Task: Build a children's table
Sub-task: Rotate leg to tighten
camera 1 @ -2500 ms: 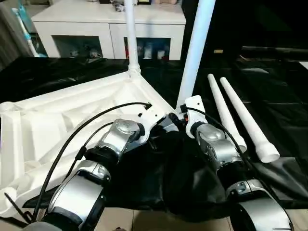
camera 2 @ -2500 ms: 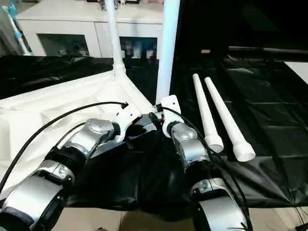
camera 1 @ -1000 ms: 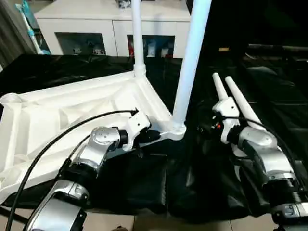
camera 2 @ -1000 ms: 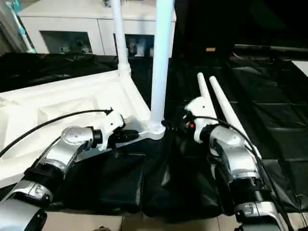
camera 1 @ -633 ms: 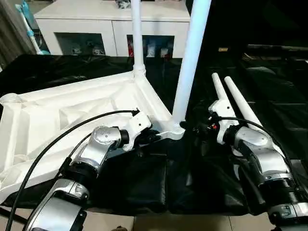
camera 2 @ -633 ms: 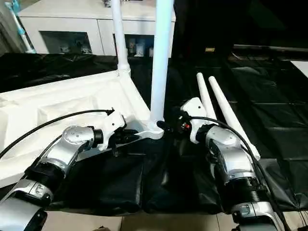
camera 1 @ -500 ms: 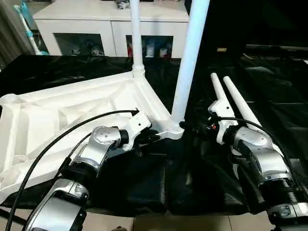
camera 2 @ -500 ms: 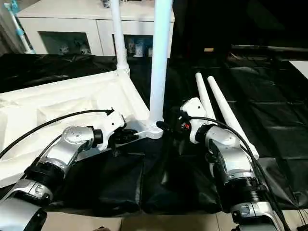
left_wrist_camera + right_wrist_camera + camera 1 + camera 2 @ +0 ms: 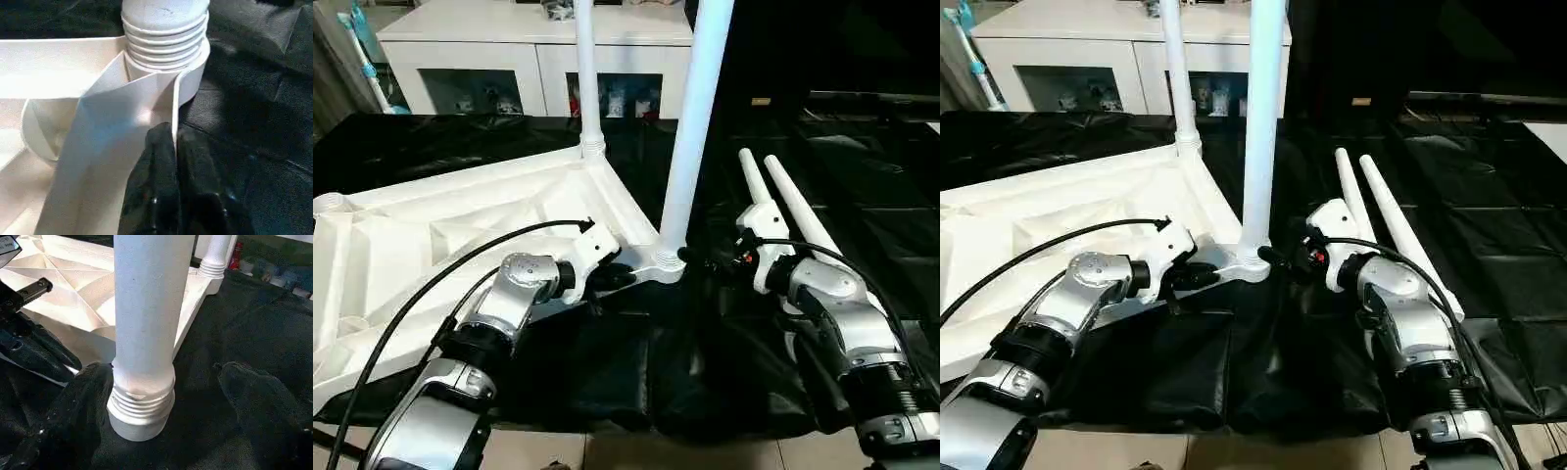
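Black-cloth-draped worktop (image 9: 862,147), creased and folded along the near edge. On it — upturned white tabletop (image 9: 460,235) toward the left side, two legs (image 9: 690,147) standing in its sockets, and two loose legs (image 9: 783,211) lying side by side toward the right edge.

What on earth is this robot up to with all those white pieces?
It is building a small plastic table. The tabletop lies upside down on a black cloth, with two legs standing in corner sockets. The left gripper is shut on the top's thin edge beside the near leg. The right gripper is open around that leg's threaded base, one finger against it. Two spare legs lie on the cloth to the right.
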Controlling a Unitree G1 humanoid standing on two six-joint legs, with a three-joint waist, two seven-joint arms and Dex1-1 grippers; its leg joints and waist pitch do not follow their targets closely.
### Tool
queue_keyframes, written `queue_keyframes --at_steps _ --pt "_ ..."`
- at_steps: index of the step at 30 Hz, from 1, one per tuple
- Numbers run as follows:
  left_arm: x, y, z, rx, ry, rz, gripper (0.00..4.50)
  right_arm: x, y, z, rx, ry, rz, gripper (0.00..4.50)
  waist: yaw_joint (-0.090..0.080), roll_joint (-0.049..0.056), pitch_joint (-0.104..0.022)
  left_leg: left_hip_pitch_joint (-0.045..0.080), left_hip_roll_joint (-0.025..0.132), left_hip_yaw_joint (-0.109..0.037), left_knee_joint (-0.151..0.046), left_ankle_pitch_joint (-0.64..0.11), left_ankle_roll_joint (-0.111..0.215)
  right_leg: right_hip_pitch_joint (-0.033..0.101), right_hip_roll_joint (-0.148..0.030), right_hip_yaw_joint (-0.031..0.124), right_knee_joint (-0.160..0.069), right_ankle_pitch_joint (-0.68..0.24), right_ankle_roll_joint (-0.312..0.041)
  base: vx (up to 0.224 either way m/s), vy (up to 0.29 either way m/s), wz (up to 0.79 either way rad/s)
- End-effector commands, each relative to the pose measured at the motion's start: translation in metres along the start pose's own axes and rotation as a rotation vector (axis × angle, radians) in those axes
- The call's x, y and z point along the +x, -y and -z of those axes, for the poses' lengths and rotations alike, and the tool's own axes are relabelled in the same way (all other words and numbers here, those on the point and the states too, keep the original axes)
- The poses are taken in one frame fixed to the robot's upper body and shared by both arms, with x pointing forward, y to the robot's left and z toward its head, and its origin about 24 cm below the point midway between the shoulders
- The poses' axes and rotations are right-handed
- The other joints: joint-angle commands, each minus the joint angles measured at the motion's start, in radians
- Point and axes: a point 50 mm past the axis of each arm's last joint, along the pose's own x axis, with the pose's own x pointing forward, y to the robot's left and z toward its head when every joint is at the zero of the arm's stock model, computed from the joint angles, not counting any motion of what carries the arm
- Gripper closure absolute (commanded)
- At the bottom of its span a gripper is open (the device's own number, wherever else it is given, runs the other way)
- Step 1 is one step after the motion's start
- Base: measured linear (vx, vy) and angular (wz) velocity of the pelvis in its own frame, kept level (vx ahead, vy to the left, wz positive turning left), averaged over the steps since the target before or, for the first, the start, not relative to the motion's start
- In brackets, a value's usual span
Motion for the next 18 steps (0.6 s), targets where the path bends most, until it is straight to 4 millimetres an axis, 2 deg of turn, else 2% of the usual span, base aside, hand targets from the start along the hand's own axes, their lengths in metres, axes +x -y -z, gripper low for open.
queue_keyframes --at_steps 1,13,18 --pt "-0.0006 0.0028 0.019 -0.05 -0.087 -0.002 4.43 0.0035 0.0 -0.006 -0.023 0.01 -0.012 0.6 0.0 -0.016 -0.057 0.01 0.056 -0.022 -0.07 -0.231 0.068 0.044 -0.092 0.05 -0.087 -0.353 -0.154 0.0 0.0 0.0" --pt "-0.0013 0.0039 0.0168 -0.04 -0.064 0.003 4.43 0.0068 0.0014 -0.008 -0.035 0.01 -0.009 0.6 -0.001 -0.02 -0.057 0.009 0.056 -0.02 -0.069 -0.215 0.071 0.044 -0.092 0.052 -0.085 -0.336 -0.156 0.0 0.0 0.0" --pt "-0.0015 0.0111 0.0193 -0.008 -0.063 0.065 4.43 0.0117 0.0015 -0.0035 -0.044 -0.029 -0.019 0.6 -0.003 -0.02 -0.057 0.008 0.055 -0.02 -0.069 -0.215 0.07 0.044 -0.092 0.051 -0.083 -0.332 -0.163 0.0 0.0 0.0"
